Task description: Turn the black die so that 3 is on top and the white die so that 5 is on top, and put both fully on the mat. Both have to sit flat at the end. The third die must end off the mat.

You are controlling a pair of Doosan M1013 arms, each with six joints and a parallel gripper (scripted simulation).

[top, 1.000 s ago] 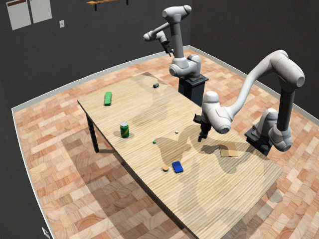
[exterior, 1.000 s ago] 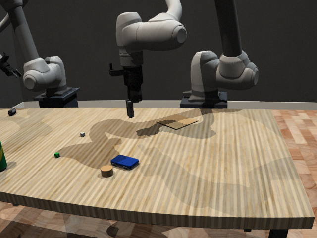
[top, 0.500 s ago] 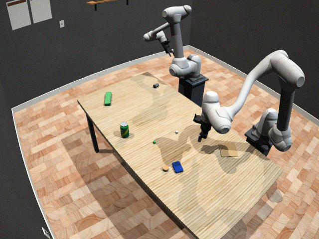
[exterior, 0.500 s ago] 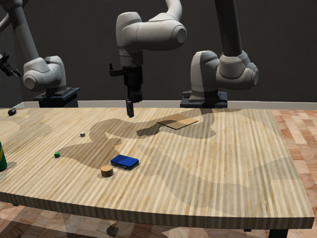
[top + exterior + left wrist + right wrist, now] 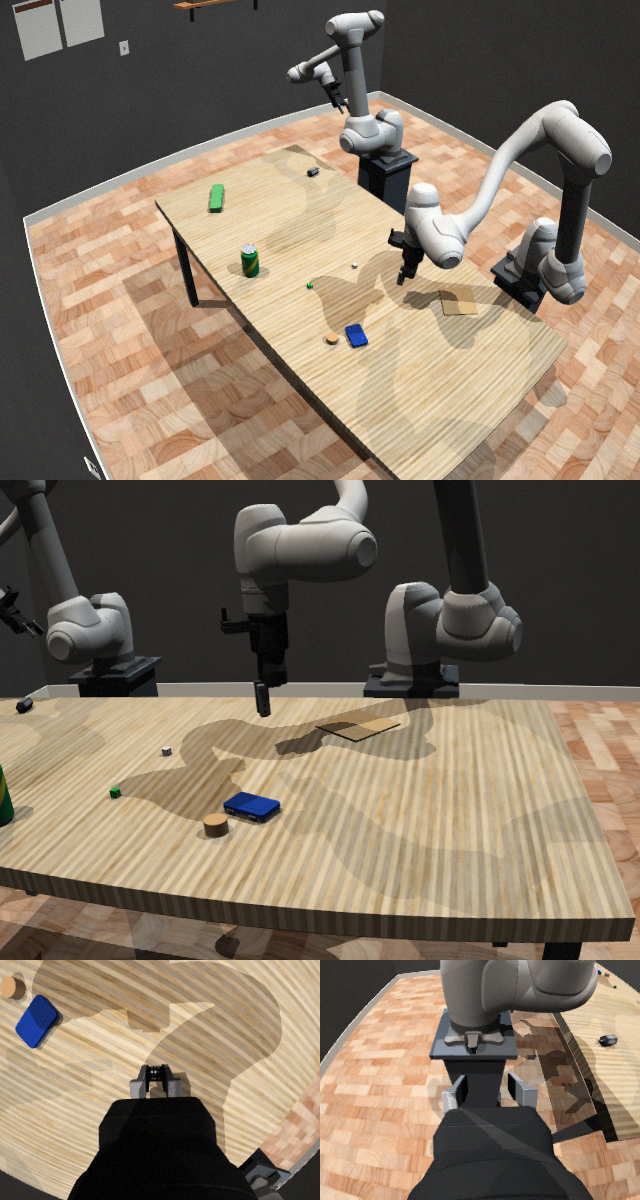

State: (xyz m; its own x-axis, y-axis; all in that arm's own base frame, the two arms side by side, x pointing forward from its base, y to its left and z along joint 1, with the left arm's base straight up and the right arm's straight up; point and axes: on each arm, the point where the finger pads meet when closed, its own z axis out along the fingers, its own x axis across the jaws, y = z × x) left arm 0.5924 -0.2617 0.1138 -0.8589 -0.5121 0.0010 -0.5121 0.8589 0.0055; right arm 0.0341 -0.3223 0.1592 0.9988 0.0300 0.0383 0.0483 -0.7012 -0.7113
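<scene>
- black die [image 5: 155,1073]: we find it between the left gripper's [image 5: 400,279] [image 5: 263,707] [image 5: 155,1074] fingers, as best we can judge. a small dark block with faint pale marks fills the space at the tips, and no black die shows elsewhere. we take the fingers as closed on it.
- the hold: fingers point down, tips clear of the table [image 5: 310,315] [image 5: 413,800] [image 5: 75,1125] [image 5: 590,1015]. height like this would give room to roll the die about, or to carry it without scraping. which number faces up we cannot tell.
- mat [image 5: 458,302] [image 5: 359,725]: lies flat near the left arm's base, just beside the held die but not under it. an easy reach for that arm, in our judgement.
- white die [image 5: 354,266] [image 5: 166,751]: rests off the mat, its top number too small for us to read. it still needs its 5 checked or turned up, then moving over.
- green die [image 5: 309,285] [image 5: 114,792] [image 5: 615,987]: well apart from the mat, which suits the third die; we would leave it.
- right gripper [image 5: 343,108] [image 5: 36,629] [image 5: 487,1087]: fingers wide apart, nothing between, held beyond the table edge, out of the work's way.
- risk: a die this small could twist in the pads, or tip on release if set down unlevel.
</scene>
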